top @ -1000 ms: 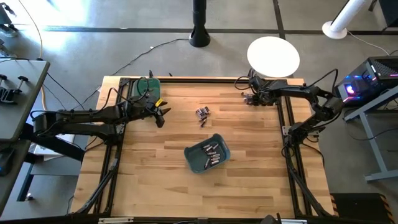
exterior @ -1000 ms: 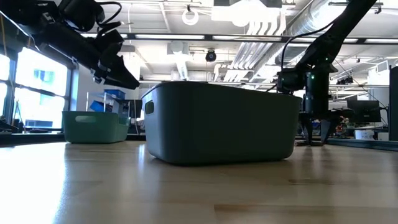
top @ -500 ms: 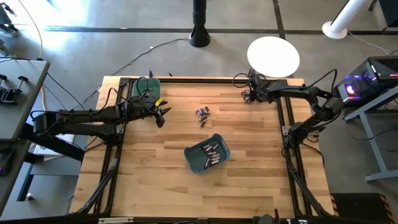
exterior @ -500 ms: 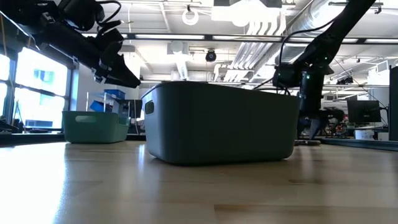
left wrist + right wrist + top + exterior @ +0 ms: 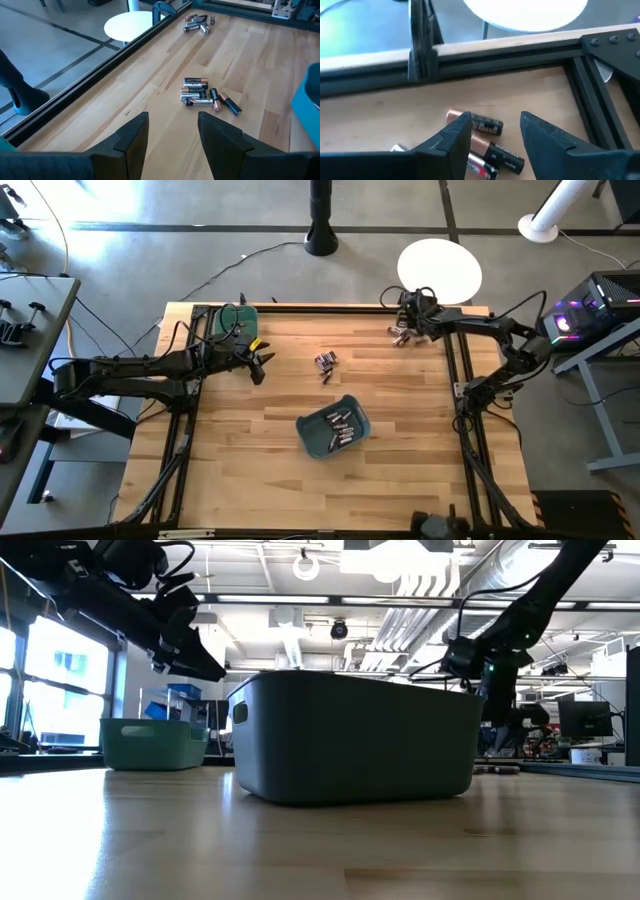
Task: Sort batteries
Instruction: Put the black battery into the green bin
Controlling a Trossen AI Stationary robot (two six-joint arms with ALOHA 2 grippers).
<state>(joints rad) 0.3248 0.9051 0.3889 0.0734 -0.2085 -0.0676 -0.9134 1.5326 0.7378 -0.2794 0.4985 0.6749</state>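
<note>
Now right tool hangs open, empty, over batteries nr table's far corner.

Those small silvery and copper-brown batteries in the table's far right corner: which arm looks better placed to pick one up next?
The right. Its end effector hovers open directly over the small copper-and-black cylindrical batteries in that corner. The left end effector is open too, but waits at the table's left side, nearer the middle battery cluster.

Your two arms are dark, slender and jointed, with black cables looped along the links. The left hand and right hand each end in two broad, matte black fingers with angular tips.
</note>
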